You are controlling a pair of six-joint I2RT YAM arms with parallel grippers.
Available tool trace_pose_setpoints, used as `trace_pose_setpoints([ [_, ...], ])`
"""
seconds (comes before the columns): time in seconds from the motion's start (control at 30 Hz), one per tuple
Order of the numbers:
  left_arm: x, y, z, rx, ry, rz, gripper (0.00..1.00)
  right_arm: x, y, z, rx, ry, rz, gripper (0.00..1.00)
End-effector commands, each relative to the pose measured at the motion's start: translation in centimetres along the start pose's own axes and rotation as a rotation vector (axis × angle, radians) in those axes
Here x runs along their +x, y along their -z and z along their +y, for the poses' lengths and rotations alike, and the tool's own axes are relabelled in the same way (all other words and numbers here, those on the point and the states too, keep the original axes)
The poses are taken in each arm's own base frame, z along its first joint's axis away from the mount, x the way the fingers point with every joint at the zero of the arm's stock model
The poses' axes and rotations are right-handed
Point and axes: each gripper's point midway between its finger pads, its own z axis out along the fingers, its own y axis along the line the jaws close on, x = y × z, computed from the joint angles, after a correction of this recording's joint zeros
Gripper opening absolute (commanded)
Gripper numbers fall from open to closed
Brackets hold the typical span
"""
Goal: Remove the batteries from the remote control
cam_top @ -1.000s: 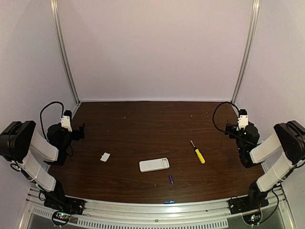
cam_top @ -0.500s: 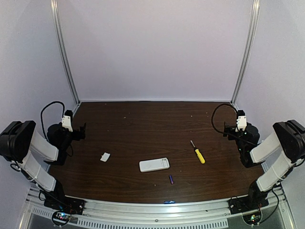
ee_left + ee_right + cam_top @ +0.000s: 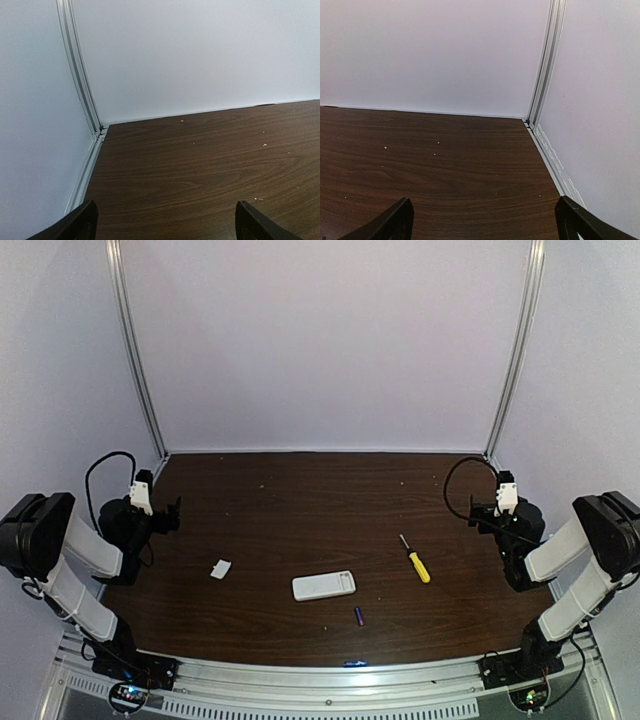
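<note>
The white remote control [image 3: 324,585] lies flat near the front middle of the table. One small dark blue-purple battery [image 3: 359,616] lies on the table just in front of its right end; no other battery shows. My left gripper [image 3: 172,512] sits at the far left edge, well away from the remote, open and empty; its view shows only wide-apart fingertips [image 3: 75,225] over bare wood. My right gripper [image 3: 479,511] sits at the far right edge, open and empty, with its fingertips [image 3: 577,222] wide apart. Neither wrist view shows the remote or battery.
A small white cover piece [image 3: 220,568] lies left of the remote. A yellow-handled screwdriver [image 3: 415,559] lies to its right. White walls and aluminium corner posts [image 3: 77,75] [image 3: 547,60] bound the brown table [image 3: 300,500].
My right arm has shifted slightly left and settled; the left arm barely moved. The remote, battery, cover and screwdriver have not moved.
</note>
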Motion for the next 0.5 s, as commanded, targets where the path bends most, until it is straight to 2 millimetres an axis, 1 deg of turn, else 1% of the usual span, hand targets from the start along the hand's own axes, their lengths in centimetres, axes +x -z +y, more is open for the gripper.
trace_pose_setpoints([
  [0.0, -0.38, -0.3, 0.15, 0.003, -0.012, -0.013, 0.97, -0.28, -0.17, -0.27, 0.006, -0.025, -0.012, 1.0],
  [0.47, -0.42, -0.3, 0.14, 0.004, -0.012, -0.014, 0.97, -0.3, -0.24, -0.39, 0.014, -0.029, -0.01, 1.0],
])
